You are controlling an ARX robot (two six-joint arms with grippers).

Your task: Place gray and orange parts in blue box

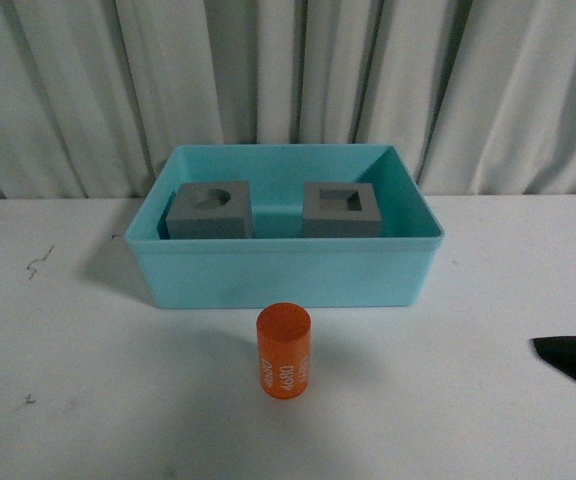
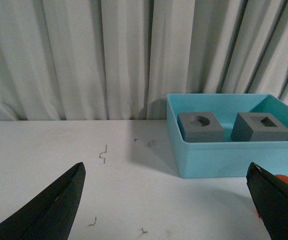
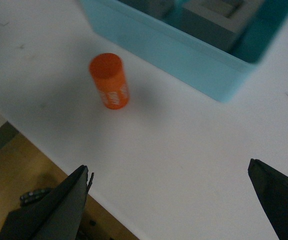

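The blue box (image 1: 288,275) stands at the middle of the white table. Inside it sit two gray cubes, one with a round recess (image 1: 209,212) on the left and one with a square recess (image 1: 341,210) on the right. The orange cylinder (image 1: 285,350) with white digits stands upright on the table just in front of the box. My left gripper (image 2: 165,167) is open and empty, well above the table left of the box (image 2: 224,157). My right gripper (image 3: 168,166) is open and empty above the table's front edge, apart from the cylinder (image 3: 110,81). One of its black fingers (image 1: 568,355) shows at the right.
A white curtain (image 1: 288,80) hangs close behind the box. The table's front edge and the brown floor (image 3: 14,165) below it show in the right wrist view. Small dark marks (image 2: 103,154) lie on the table to the left.
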